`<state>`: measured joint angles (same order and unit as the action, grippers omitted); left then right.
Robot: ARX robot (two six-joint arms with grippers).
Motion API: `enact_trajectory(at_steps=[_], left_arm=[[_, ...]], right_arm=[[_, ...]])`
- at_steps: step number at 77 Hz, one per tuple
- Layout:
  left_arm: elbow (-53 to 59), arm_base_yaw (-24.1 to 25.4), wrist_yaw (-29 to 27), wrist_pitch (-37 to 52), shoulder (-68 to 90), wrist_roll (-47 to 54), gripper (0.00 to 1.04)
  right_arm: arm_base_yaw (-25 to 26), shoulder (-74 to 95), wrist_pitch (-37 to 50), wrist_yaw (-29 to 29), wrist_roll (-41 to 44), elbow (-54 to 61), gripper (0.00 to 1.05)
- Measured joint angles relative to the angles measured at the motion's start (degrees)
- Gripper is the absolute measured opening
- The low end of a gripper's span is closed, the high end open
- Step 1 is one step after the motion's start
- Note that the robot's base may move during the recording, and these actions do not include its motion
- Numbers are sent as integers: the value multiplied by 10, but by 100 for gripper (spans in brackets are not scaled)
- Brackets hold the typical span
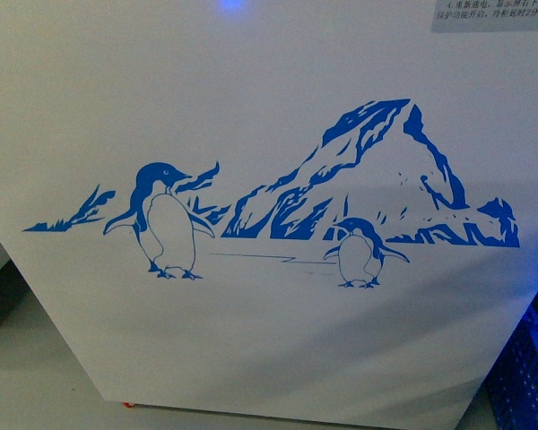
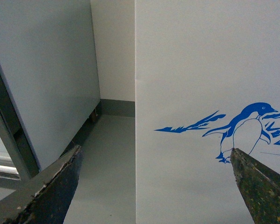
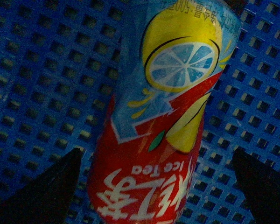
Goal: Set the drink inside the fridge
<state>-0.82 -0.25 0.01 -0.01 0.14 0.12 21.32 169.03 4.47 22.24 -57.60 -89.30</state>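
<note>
Drink [image 3: 163,140]: bottle with a red, blue and yellow label, lemon slice printed on it, "ice tea" legible. Seen only in the right wrist view. It sits against the blue perforated crate [image 3: 37,70], which fills the frame behind it. Lying or standing: cannot tell. Cap not in frame.

Right fingers [image 3: 46,196]: spread wide, one on each side of the drink's lower label. A gap of blue grid shows between the bottle and one finger; the other is close beside the bottle, contact not clear. Nothing clamped.

Left fingers [image 2: 46,196]: apart, empty, touching nothing. Between them are the grey floor [image 2: 112,163] and the fridge's corner edge.

Fridge [image 1: 251,107]: white front panel fills the front view, with the blue penguin-and-mountain decal [image 1: 341,197] across its middle. Small printed sticker [image 1: 493,13] at the upper right. Lid and inside not in view.

Grey cabinet [image 2: 46,70] stands beside the fridge, a strip of floor between them. A blue grid-walled shape [image 1: 524,367] shows by the fridge's lower right corner; whether it is the same crate, cannot tell.
</note>
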Motion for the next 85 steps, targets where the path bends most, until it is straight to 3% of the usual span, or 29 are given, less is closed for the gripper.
enact_trajectory(at_steps=[8, 40, 60, 74, 85], left_arm=[[0, 0, 0, 0, 0, 0, 97], [0, 0, 0, 0, 0, 0, 97], [0, 0, 0, 0, 0, 0, 97], [0, 0, 0, 0, 0, 0, 97], [0, 0, 0, 0, 0, 0, 97]], right_arm=[[6, 22, -4, -23, 16, -28, 97], [8, 45, -40, -22, 49, -56, 97], [9, 24, -12, -37, 84, -7, 58], [9, -23, 11, -62, 103, 63, 45], [-3, -92, 55, -70, 134, 141, 42]])
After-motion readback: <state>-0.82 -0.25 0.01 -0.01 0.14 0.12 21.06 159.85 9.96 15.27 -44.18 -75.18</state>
